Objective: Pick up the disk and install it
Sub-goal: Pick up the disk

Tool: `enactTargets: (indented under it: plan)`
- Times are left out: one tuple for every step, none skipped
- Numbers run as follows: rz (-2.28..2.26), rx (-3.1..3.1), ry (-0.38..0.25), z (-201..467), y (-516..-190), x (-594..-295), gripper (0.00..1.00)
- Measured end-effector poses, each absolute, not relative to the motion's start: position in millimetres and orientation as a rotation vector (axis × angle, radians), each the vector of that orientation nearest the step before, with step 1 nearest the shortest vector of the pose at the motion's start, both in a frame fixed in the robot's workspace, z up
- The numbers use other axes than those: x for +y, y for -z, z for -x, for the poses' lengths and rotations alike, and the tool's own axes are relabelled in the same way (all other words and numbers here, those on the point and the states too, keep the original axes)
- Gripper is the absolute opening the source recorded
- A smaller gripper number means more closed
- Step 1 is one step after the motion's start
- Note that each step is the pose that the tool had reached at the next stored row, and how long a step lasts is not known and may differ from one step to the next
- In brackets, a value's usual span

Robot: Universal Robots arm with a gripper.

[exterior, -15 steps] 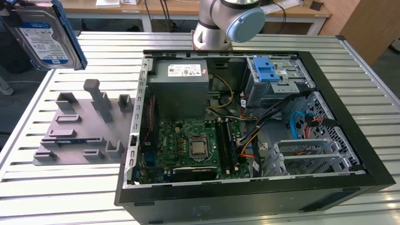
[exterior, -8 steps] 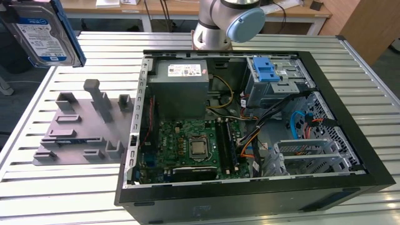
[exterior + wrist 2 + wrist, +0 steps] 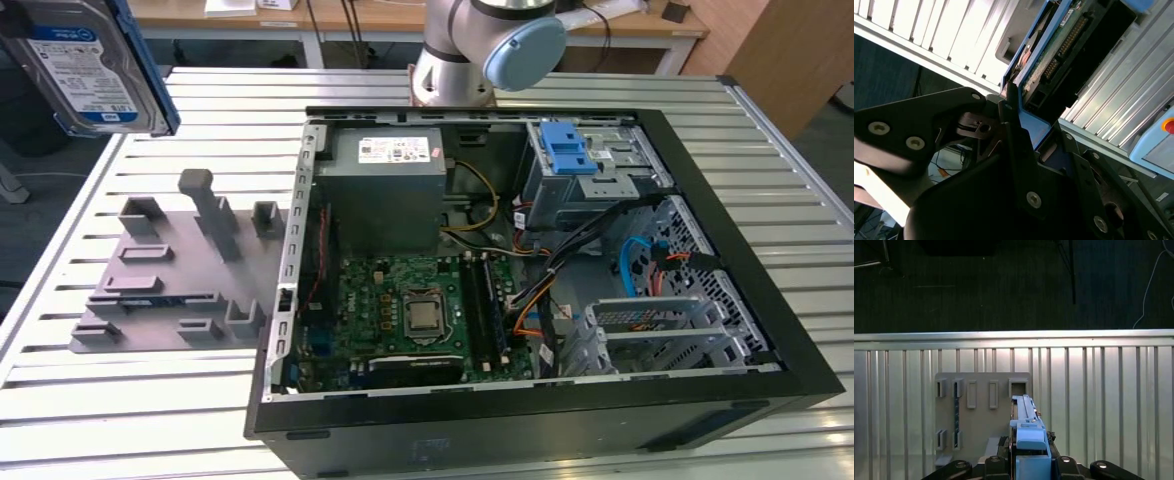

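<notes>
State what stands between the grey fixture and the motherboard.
In the exterior view, the computer case's side wall separates the grey fixture from the motherboard.

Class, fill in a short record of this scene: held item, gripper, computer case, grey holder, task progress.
Held item: the disk, up off the table
Gripper: gripper shut on the disk
Computer case: computer case open, lying on the table
Grey holder: grey holder beside the case, on the exterior view's left
Progress: disk picked up, not yet installed
</notes>
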State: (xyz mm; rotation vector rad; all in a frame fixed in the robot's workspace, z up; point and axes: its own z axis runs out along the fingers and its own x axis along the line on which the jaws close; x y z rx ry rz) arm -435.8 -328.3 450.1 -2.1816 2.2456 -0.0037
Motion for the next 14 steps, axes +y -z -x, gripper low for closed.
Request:
enactTargets:
  plan:
    - [2.182,2.246,0.004,435.8,-451.5,-328.3,0.36]
    - [2.182,2.246,0.004,435.8,-452.9,-328.3,0.36]
    - [2.182,2.246,0.004,435.8,-454.3,-328.3,0.36]
    - [2.182,2.245,0.004,435.8,-455.7,-328.3,0.36]
    - [2.181,2.245,0.004,435.8,-457.1,-328.3,0.36]
    - [2.181,2.245,0.004,435.8,-458.4,-328.3,0.36]
    - [2.181,2.245,0.004,435.8,-459.8,-328.3,0.36]
    - [2.181,2.246,0.004,435.8,-460.8,-328.3,0.36]
    - [2.181,2.245,0.004,435.8,-461.5,-328.3,0.36]
    - [2.181,2.245,0.004,435.8,-462.1,-328.3,0.36]
    - [2.182,2.245,0.004,435.8,-462.3,-328.4,0.36]
    - [2.182,2.245,0.004,435.5,-462.3,-328.7,0.36]
    - [2.182,2.245,0.004,435.2,-462.3,-329.1,0.36]
    - [2.182,2.245,0.004,434.8,-462.4,-329.7,0.36]
